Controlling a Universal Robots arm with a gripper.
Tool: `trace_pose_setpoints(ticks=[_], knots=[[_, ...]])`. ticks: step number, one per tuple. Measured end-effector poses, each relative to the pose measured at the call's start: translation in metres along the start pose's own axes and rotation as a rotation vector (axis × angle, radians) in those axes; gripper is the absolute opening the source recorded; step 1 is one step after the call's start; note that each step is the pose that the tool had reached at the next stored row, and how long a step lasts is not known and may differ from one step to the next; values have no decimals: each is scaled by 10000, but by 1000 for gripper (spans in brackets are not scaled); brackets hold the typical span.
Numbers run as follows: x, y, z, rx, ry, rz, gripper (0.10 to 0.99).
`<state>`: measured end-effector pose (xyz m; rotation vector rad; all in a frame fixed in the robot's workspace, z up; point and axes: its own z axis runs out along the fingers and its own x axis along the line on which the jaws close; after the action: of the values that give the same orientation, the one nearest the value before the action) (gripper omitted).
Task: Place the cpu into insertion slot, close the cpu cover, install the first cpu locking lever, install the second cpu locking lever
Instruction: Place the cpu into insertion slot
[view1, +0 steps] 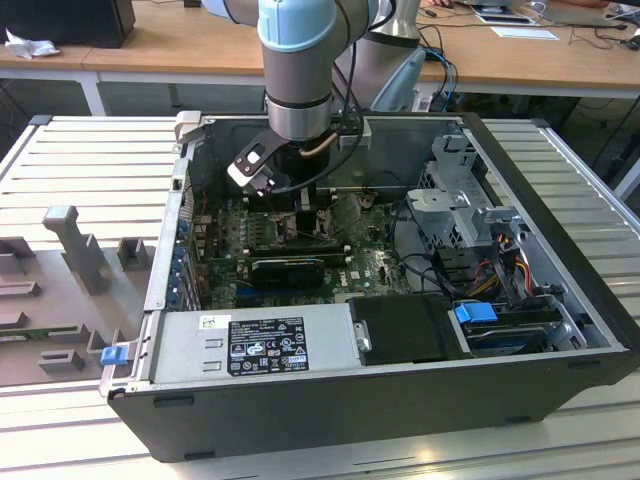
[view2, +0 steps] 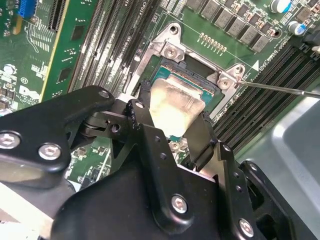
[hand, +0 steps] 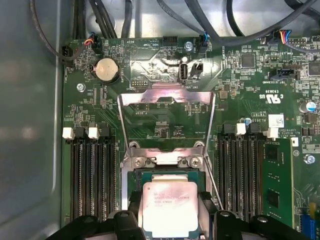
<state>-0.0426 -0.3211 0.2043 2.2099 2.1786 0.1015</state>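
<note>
cpu (hand: 167, 207) at the insertion slot (view2: 186, 62) — cpu cover (hand: 166, 96) open
pincer (hand: 170, 220) clenched on the cpu just above the slot; locking lever (view2: 280, 88) unlatched

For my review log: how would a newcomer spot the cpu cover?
Inside the open computer case lies a green motherboard with long black memory slots. Between them is the cpu; the cpu cover is the silvery frame swung open beside it, the one part showing green board through a square window.
</note>
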Motion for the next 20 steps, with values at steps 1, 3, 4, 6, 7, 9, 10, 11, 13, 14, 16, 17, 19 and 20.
trace_pose_setpoints(ticks=[1, 3, 4, 6, 7, 9, 10, 11, 13, 14, 16, 17, 19, 20], knots=[[3, -1, 12, 0, 0, 1, 529], [6, -4, 23, 2, -3, 1, 529], [7, -11, 26, 1, -1, 2, 529], [9, -12, 36, 0, 2, 0, 529], [9, -13, 40, 2, 0, 1, 529], [10, -15, 45, 2, -2, 1, 529], [10, -15, 46, 1, -2, 2, 529], [10, -14, 47, 1, -1, 1, 529], [10, -15, 48, -2, 2, 2, 537], [10, -14, 46, -1, 1, 1, 604], [10, -14, 40, 0, 0, 1, 604], [10, -13, 31, 1, -1, 1, 604], [11, -13, 30, -2, 2, 2, 604], [10, -13, 28, 0, 0, 1, 604]])
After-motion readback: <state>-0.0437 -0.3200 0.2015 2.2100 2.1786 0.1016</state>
